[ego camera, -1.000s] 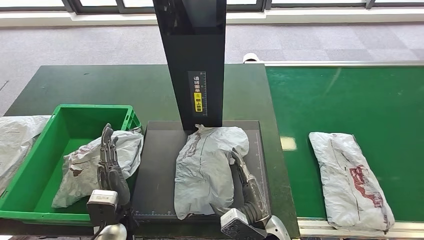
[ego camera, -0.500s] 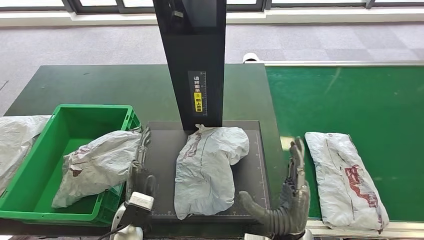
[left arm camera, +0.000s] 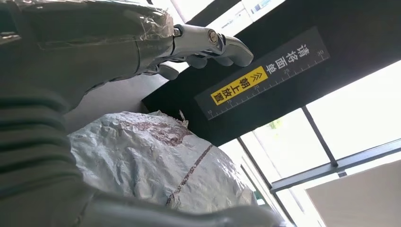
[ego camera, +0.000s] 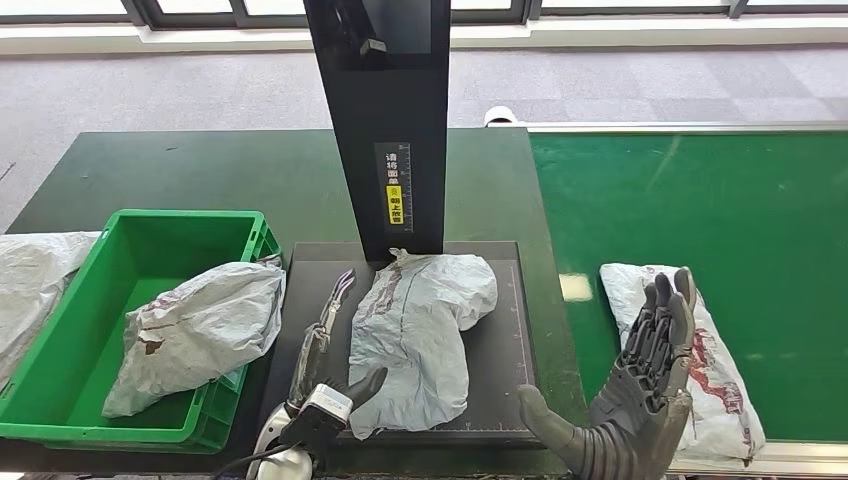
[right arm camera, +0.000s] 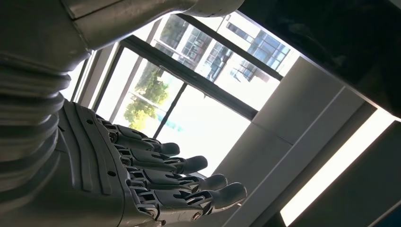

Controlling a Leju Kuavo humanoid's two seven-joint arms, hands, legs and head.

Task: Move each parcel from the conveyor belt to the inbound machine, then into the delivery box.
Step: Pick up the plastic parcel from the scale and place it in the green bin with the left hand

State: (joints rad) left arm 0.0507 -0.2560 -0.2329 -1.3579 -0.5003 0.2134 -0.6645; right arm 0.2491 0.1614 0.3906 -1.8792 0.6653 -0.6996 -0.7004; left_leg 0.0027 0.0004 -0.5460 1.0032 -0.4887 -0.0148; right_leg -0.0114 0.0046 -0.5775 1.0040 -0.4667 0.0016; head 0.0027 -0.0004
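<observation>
Head view: left robot hand [ego camera: 325, 340] released beside the scanner parcel [ego camera: 415, 335]; right robot hand [ego camera: 640, 385] released over the belt parcel [ego camera: 715, 375].

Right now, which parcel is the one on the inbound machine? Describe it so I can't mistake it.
Find the tall black column at the middle of the table. At its foot lies a black platform; the parcel on the platform is a crumpled grey bag, much like those in the green bin and on the belt.
</observation>
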